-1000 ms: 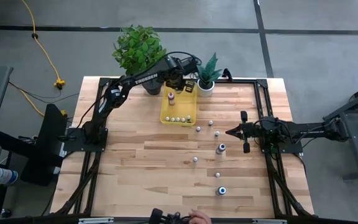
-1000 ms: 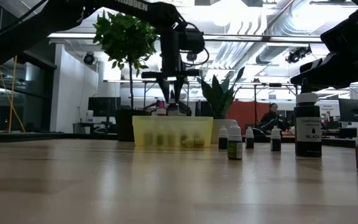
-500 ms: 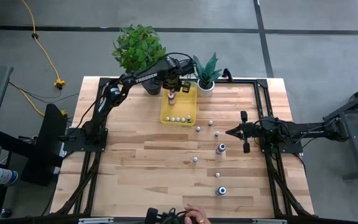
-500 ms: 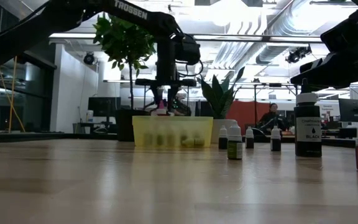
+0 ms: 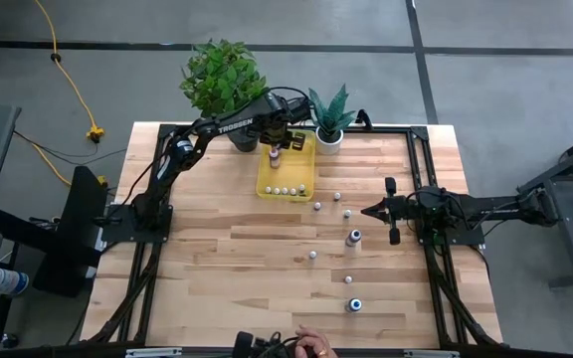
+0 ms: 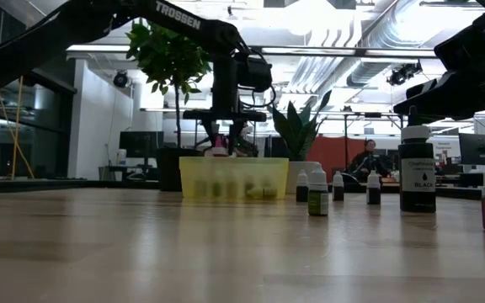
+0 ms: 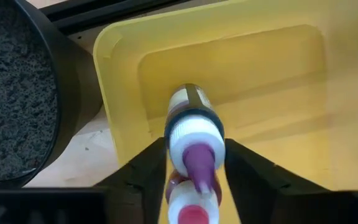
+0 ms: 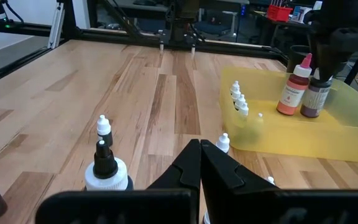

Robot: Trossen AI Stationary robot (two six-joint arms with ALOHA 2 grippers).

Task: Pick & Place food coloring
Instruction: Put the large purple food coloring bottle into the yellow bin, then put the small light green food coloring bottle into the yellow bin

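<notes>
A yellow tray (image 5: 302, 165) sits in the upper middle of the high view, between a black plant pot (image 7: 17, 93) with a leafy plant (image 5: 222, 75) and a white pot (image 5: 328, 140) holding a spiky plant. Inside it a row of small whitish bottles (image 5: 287, 189) lines the near wall, and two taller bottles stand at the far end: a purple-capped bottle (image 7: 196, 134) and a red-capped bottle (image 8: 293, 88) touching beside it.

The left gripper (image 7: 194, 163) hangs over that far end of the tray, its fingers spread a little on either side of the purple-capped bottle; whether they press it cannot be told.

More food coloring bottles (image 5: 353, 238) stand scattered on the bare table (image 5: 217, 259) in the middle right of the high view, including a dark one with a light top (image 5: 354, 305) lower down.

The right gripper (image 5: 371, 211) rests at the right of the table, fingers closed together on nothing, pointing toward the scattered bottles.
</notes>
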